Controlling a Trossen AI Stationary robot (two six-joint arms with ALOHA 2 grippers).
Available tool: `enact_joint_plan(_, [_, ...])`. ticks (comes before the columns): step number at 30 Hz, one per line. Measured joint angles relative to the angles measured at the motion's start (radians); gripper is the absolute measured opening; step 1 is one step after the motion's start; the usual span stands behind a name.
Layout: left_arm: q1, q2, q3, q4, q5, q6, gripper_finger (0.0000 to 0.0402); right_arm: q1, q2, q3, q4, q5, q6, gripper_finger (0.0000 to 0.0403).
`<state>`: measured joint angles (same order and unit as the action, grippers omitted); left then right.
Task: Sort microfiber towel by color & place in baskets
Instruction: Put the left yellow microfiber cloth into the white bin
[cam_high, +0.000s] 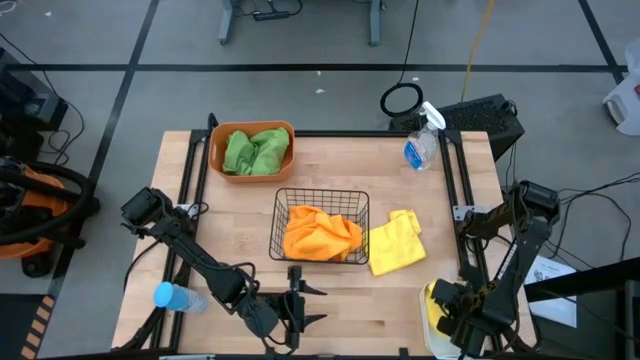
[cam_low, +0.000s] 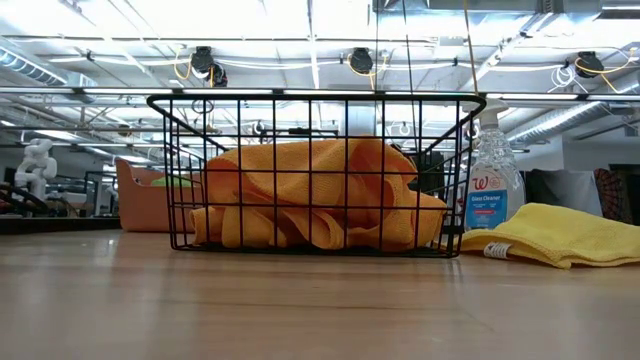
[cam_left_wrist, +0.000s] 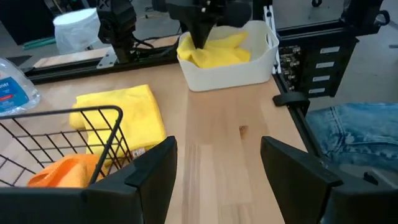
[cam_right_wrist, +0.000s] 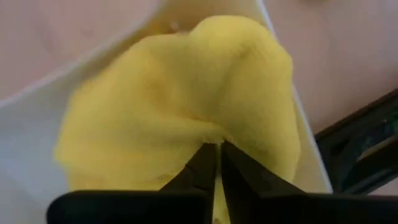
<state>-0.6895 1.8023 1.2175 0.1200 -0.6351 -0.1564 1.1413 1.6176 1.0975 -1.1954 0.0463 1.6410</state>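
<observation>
Two green towels lie in the orange tub at the far left. Orange towels fill the black wire basket at mid-table, also seen in the low view as orange towels. One yellow towel lies flat on the table right of the basket. A second yellow towel sits in the white bin at the near right corner. My right gripper is over it, shut on it. My left gripper hovers open near the table's near edge. My right gripper pinches a raised fold at the top of the yellow towel between its two fingers, coming from above and pointing down into the white bin. The rest of the towel spreads below the fingers, bunched inside the bin.
A clear spray bottle stands at the far right of the table. A blue-capped bottle stands at the near left beside my left arm. Bare wood stretches between my left gripper and the white bin. Blue denim shows beyond the table's edge.
</observation>
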Motion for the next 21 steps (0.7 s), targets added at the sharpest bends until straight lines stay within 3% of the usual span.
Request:
enact_joint_plan(14, [0.0, 0.0, 0.0, -0.01, 0.005, -0.022, 0.0237, 0.0, 0.0, -0.172, 0.209, 0.005, 0.031, 0.0003])
enact_joint_plan(21, [0.0, 0.0, 0.0, -0.021, 0.005, -0.023, 0.0237, 0.0, -0.002, -0.125, 0.192, 0.001, 0.024, 0.0006])
